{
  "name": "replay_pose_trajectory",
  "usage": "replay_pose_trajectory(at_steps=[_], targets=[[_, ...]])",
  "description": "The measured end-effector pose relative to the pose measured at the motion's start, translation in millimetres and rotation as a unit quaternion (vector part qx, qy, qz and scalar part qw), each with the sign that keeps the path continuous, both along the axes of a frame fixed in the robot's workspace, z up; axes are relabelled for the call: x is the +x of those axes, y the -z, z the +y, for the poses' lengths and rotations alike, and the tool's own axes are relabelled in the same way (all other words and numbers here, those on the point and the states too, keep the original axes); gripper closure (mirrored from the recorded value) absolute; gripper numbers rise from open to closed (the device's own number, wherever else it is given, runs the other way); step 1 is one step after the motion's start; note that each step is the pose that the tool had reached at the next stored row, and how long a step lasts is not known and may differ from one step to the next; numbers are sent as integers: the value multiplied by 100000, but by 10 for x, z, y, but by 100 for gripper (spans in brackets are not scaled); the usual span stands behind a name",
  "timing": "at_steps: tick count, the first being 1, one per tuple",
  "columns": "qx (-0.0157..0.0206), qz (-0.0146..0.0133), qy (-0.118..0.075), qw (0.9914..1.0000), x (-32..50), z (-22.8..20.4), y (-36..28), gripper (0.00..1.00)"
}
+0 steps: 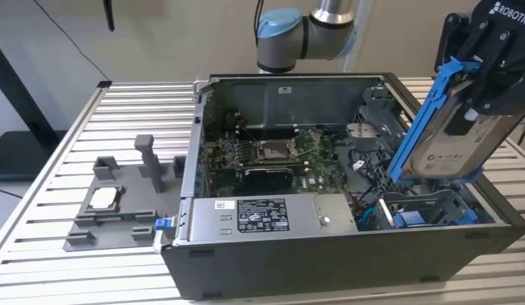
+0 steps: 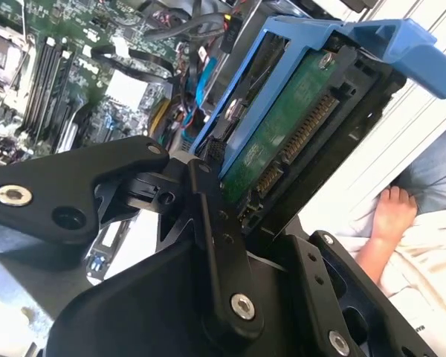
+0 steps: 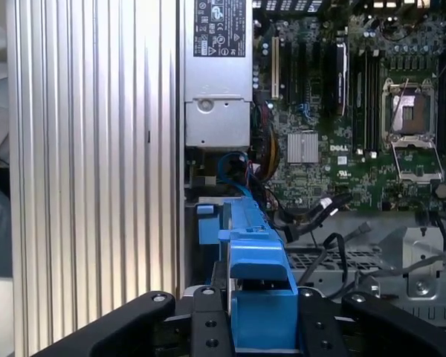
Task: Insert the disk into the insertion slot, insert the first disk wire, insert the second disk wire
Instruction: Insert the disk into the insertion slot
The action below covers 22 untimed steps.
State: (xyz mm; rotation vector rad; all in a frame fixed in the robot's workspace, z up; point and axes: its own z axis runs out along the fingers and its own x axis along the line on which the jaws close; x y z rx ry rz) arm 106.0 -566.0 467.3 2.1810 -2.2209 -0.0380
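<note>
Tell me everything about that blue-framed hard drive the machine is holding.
The disk is a flat silver-grey hard drive with a white label, framed by a bright blue plastic carrier. The second wrist view shows its green circuit board and connector row. The black hand grips it, steeply tilted, above the insertion slot at the exterior view's right of the open computer case; it is not yet in.

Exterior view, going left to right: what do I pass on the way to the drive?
Going right: grey parts holder → power supply → disk, raised in its blue carrier.
</note>
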Motion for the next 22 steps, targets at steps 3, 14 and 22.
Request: replay_pose_trajectory(at_steps=[3, 14, 22], targets=[[1, 1, -1, 100000, 0, 0, 30, 68], [1, -2, 0, 100000, 0, 0, 126, 68], [2, -37, -17, 100000, 5, 0, 191, 68]])
